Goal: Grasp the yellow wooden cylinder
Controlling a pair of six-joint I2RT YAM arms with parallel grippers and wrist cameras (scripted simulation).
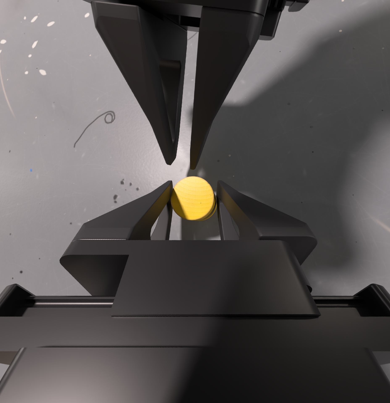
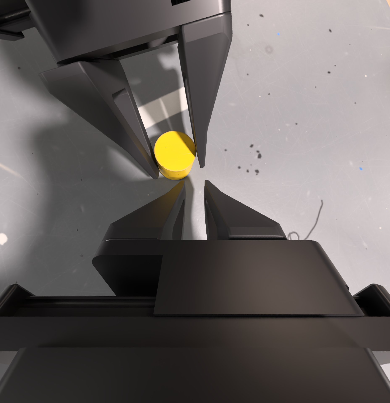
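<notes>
The yellow wooden cylinder (image 1: 193, 198) stands upright between the two fingers of my left gripper (image 1: 194, 182), which is shut on its sides. In the right wrist view the same cylinder (image 2: 174, 152) shows with the left gripper (image 2: 178, 172) reaching in from the top, a finger pressed on each side. My right gripper (image 2: 195, 181) is empty, with only a narrow gap between its fingers. Its tips sit just beside the cylinder, apart from it. It also shows in the left wrist view (image 1: 181, 166), coming in from the top. I cannot tell whether the cylinder is off the table.
The grey table (image 1: 58, 174) is scratched and flecked with paint spots. It also fills the right wrist view (image 2: 298, 130). The two grippers face each other tip to tip, very close. No other objects are in view.
</notes>
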